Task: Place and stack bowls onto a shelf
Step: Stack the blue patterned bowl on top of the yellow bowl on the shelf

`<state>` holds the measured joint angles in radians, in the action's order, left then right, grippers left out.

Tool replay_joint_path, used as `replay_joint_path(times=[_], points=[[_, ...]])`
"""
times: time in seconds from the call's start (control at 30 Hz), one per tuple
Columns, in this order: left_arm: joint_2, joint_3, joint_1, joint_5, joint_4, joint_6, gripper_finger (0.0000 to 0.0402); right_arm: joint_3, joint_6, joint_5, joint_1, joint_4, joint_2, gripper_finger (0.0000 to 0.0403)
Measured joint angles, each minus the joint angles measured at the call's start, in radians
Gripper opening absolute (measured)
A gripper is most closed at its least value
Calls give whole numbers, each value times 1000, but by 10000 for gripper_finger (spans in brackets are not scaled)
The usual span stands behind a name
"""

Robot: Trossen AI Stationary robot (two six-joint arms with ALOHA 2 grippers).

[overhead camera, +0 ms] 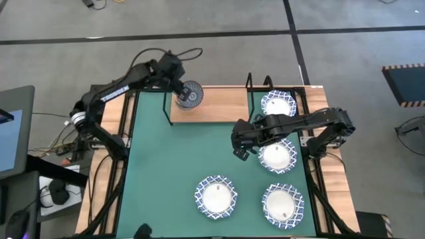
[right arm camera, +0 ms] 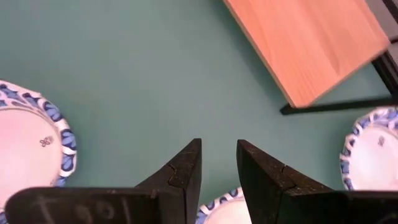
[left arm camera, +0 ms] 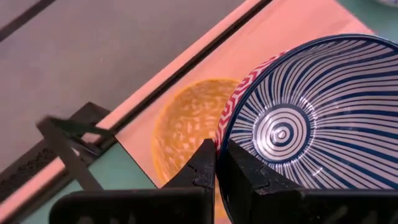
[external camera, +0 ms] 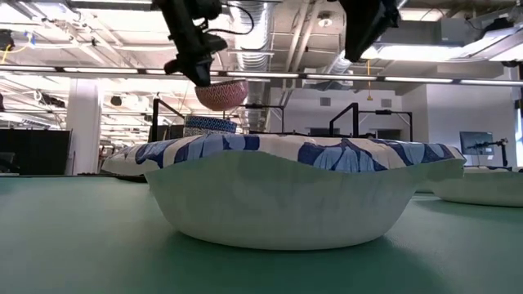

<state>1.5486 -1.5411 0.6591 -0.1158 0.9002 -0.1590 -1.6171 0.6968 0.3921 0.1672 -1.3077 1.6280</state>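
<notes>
Nearest the low-view camera, one white bowl with a blue patterned rim (external camera: 298, 192) fills the centre of the frame, resting on the green mat (external camera: 82, 253). Behind it, upper left of centre, the left hand (external camera: 196, 65) holds a red bowl (external camera: 221, 94) above a blue-striped stack (external camera: 210, 125).

High view: the left hand (overhead camera: 178, 87) sits at the upper centre-left over the shelf (overhead camera: 212, 106), directly at the striped bowl (overhead camera: 190, 94). The right hand (overhead camera: 239, 143) hangs at centre right over the mat, beside a white bowl (overhead camera: 277, 157). Another white bowl (overhead camera: 278, 105) lies just right of the shelf. Two more, (overhead camera: 216, 196) and (overhead camera: 283, 204), lie in the lower frame.

Left wrist view: the fingers (left arm camera: 202, 168) are closed on the rim of the striped bowl (left arm camera: 311, 118), red on the outside. The yellow bowl (left arm camera: 186, 127) lies beneath, centre frame, on the shelf.

Right wrist view: the fingers (right arm camera: 186, 168) stand apart, holding nothing, above bare mat, with white bowls at the left and right edges.
</notes>
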Motion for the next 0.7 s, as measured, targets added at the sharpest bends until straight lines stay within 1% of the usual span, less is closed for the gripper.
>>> replay_joint_path(times=[0.13, 0.23, 0.27, 0.37, 0.43, 0.57, 0.7], points=[[71, -81, 53, 29, 73, 94, 2, 88, 110, -1, -5, 19, -64, 128], [114, -113, 93, 34, 88, 158, 2, 150, 190, -1, -7, 30, -125, 128], [128, -119, 109, 55, 88, 172, 2, 166, 214, -1, -10, 37, -145, 128], [173, -127, 146, 133, 106, 208, 2, 212, 275, 0, -19, 51, -212, 128], [199, -127, 166, 154, 114, 231, 2, 237, 303, 1, -32, 68, -253, 128], [219, -127, 179, 166, 125, 271, 2, 266, 357, 3, -58, 79, -318, 128], [219, -127, 180, 166, 127, 323, 7, 266, 361, 3, -79, 91, -351, 128]])
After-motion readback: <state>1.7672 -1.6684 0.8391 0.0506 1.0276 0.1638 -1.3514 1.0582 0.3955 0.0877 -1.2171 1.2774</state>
